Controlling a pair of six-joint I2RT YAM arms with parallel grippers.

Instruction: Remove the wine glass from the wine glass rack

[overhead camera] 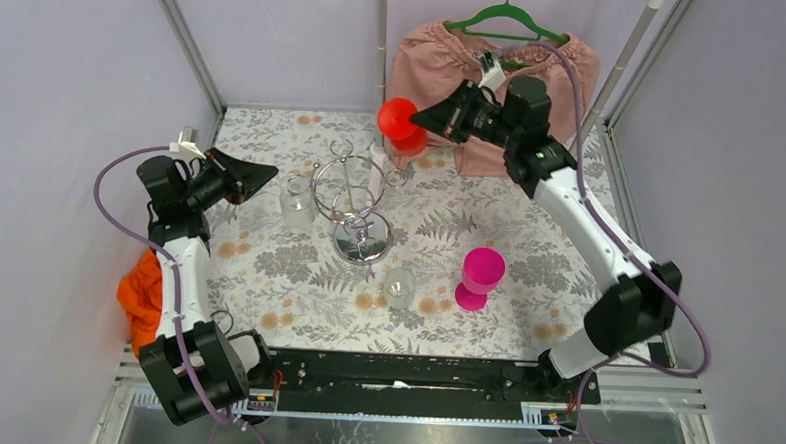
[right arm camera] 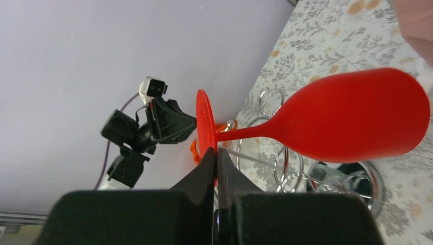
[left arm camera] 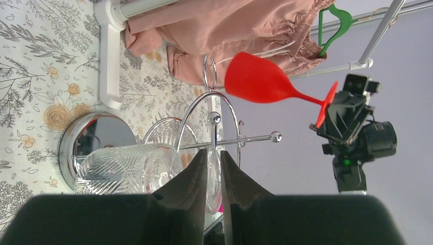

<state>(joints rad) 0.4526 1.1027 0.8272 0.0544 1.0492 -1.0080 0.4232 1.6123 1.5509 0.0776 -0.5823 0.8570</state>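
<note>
So the red glass (overhead camera: 401, 122) is off the rack (overhead camera: 350, 195) as far as we can tell. It hangs in the air just behind and to the right of the rack's top loops, upside down. The right end effector (right arm camera: 215, 158) is clamped on the edge of the foot (right arm camera: 206, 127), fingers pinched flat on either side of the disc. The left end effector (overhead camera: 266, 171) sits well to the left of the rack with its fingers together and nothing in them that we can make out.

How it'll handle: we'd guess it's light. The red is opaque and even, so it may be plastic rather than glass, but we can't tell for sure. Either way the surface looks smooth and slick, and a thin foot rim isn't much to hold. With the bowl hanging straight down on the long stem (right arm camera: 245, 133), all the leverage works against that pinch — a quick swing could twist it loose or let it pivot between the pads.

If we had to re-grip, we'd go for the stem near the foot, or get further onto the disc. We'd leave the bowl alone, since it's too wide and curved. From the left wrist view the bowl is close to one wire loop, so we'd move it away from the rack slowly before setting it on the surface.
</note>
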